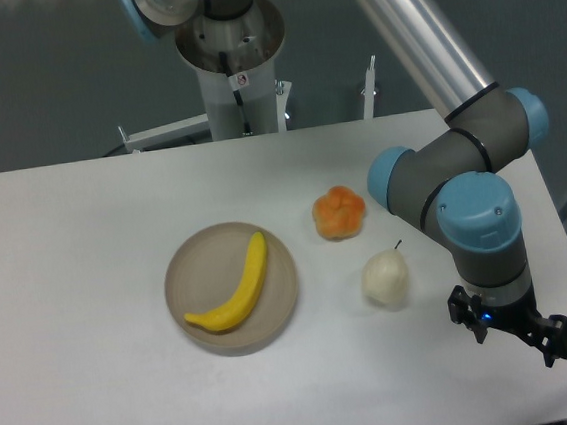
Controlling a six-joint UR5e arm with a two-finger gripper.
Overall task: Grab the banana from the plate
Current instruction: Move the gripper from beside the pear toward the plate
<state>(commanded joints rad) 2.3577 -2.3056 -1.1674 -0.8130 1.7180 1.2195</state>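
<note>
White table (85, 242), banana (236, 289) on plate (282, 303), no legible writing

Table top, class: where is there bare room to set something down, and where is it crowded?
Free: the left stretch of the table beside the plate, and the back strip behind it. Crowded: the right, where orange fruit, pear and gripper cluster.

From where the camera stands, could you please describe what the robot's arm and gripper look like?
The arm has a shiny silver tube for its link, grey rounded joint housings and light blue end caps. Its wrist narrows to a grey cylinder with a black ring. The gripper is small and black, with short dark fingers and a faint blue light near its base.
</note>
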